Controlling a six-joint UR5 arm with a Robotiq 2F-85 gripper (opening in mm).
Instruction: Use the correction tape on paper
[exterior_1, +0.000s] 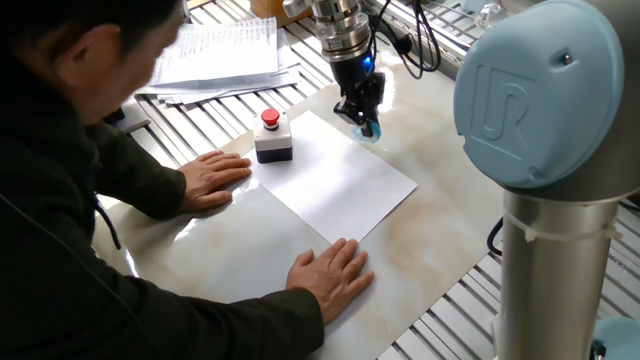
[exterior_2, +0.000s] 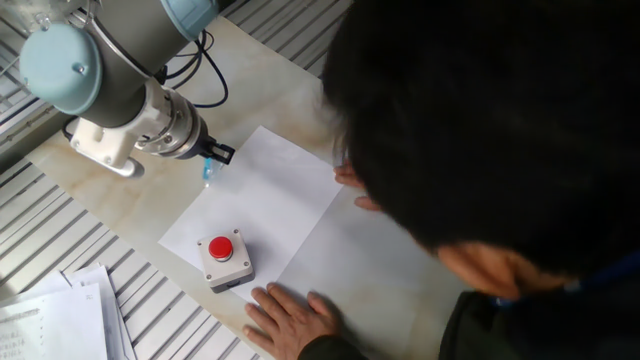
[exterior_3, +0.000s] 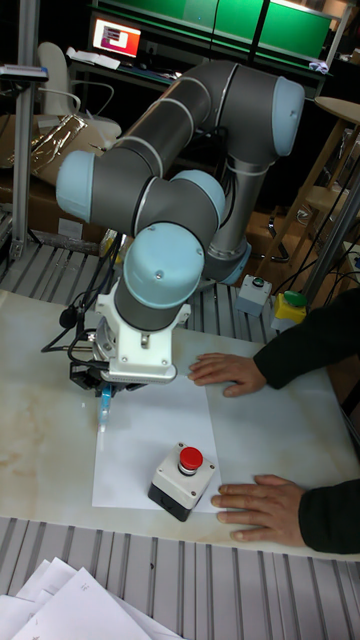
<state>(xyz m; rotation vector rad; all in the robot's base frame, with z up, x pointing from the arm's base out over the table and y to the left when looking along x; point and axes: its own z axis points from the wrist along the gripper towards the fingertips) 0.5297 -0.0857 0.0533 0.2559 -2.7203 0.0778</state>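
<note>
At centre-left of the other fixed view, the black two-finger gripper (exterior_2: 212, 157) pinched the small light-blue plastic correction tape (exterior_2: 208, 171), its tip at the left edge of the blank white paper sheet (exterior_2: 270, 205) on the marble counter (exterior_2: 130, 205). Application seemed under way; next, a steady drag across.

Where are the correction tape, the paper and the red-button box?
correction tape (exterior_1: 368, 128), one fixed view, blue tip below the gripper.
paper (exterior_1: 345, 185), one fixed view, bare middle of the sheet.
red-button box (exterior_2: 224, 261), the other fixed view, grey housing.
</note>
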